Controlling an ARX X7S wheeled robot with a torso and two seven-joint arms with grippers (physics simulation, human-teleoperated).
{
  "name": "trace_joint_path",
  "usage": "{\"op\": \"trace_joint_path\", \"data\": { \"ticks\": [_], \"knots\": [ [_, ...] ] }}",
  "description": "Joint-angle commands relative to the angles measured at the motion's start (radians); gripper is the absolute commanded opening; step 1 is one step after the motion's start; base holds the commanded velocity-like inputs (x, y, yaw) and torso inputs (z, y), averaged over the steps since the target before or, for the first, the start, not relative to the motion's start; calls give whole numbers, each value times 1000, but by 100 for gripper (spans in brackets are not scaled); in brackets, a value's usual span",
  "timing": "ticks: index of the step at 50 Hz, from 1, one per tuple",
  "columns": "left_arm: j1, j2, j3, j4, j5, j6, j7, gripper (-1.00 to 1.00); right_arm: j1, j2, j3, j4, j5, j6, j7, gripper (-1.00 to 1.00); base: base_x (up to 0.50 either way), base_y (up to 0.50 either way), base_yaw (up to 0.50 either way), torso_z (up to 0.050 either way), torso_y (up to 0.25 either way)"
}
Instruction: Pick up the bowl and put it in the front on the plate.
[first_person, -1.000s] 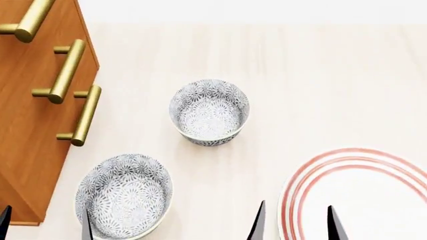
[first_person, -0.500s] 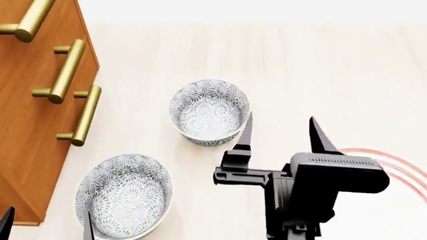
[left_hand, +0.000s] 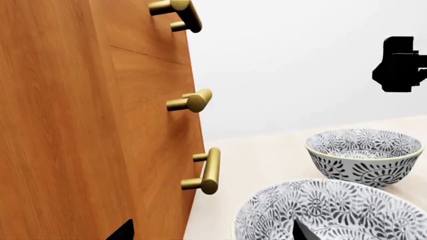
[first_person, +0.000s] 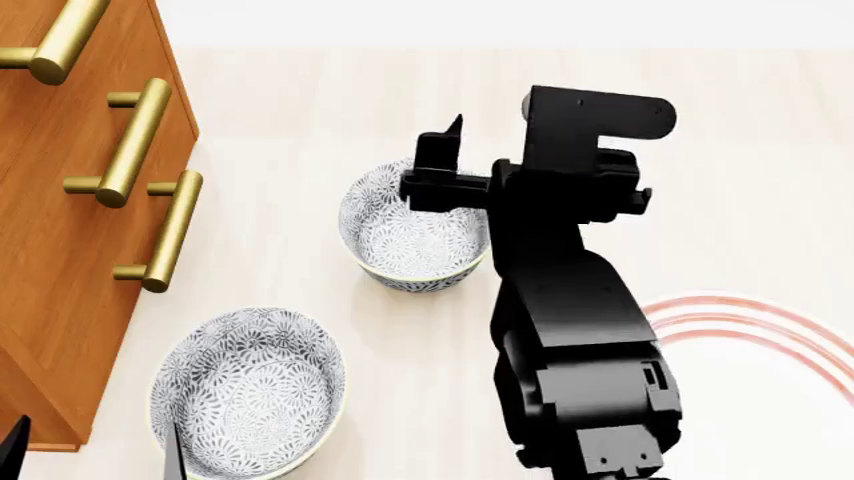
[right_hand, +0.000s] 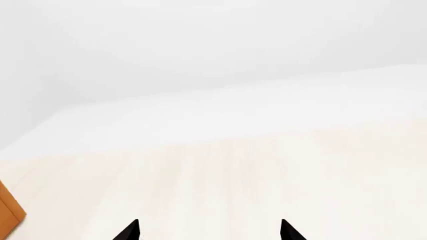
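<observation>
Two white bowls with a grey-blue floral pattern stand on the pale table, a far bowl (first_person: 407, 235) and a near bowl (first_person: 247, 390). Both also show in the left wrist view, the far bowl (left_hand: 363, 155) and the near bowl (left_hand: 333, 210). The red-ringed plate (first_person: 747, 325) lies at the right, its left edge hidden by my right arm. My right gripper (first_person: 521, 130) hangs open above the far bowl's right rim, and only one of its fingers shows. In its own view the right gripper (right_hand: 208, 232) holds nothing over bare table. My left gripper (first_person: 94, 455) is open at the near bowl's left rim.
A wooden cabinet (first_person: 67, 200) with brass handles (first_person: 140, 140) stands along the left, close to the near bowl and my left gripper (left_hand: 210, 235). A white wall backs the table.
My right arm has risen from the bottom edge and reached forward, from beside the plate to over the far bowl's right rim. It now covers only the left edge of the plate. The left gripper has not moved.
</observation>
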Motion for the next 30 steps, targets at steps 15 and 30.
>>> {"op": "trace_joint_path", "data": {
  "ticks": [15, 30],
  "knots": [
    [-6, 6, -8, -14, -11, -4, 9, 100, 295, -58, -459, 565, 618, -133, -1, 100, 0, 0, 0, 0, 0],
    [-10, 1, 1, -19, -16, -6, 5, 100, 279, -57, -549, 569, 696, -135, 8, 100, 0, 0, 0, 0, 0]
  ]
}}
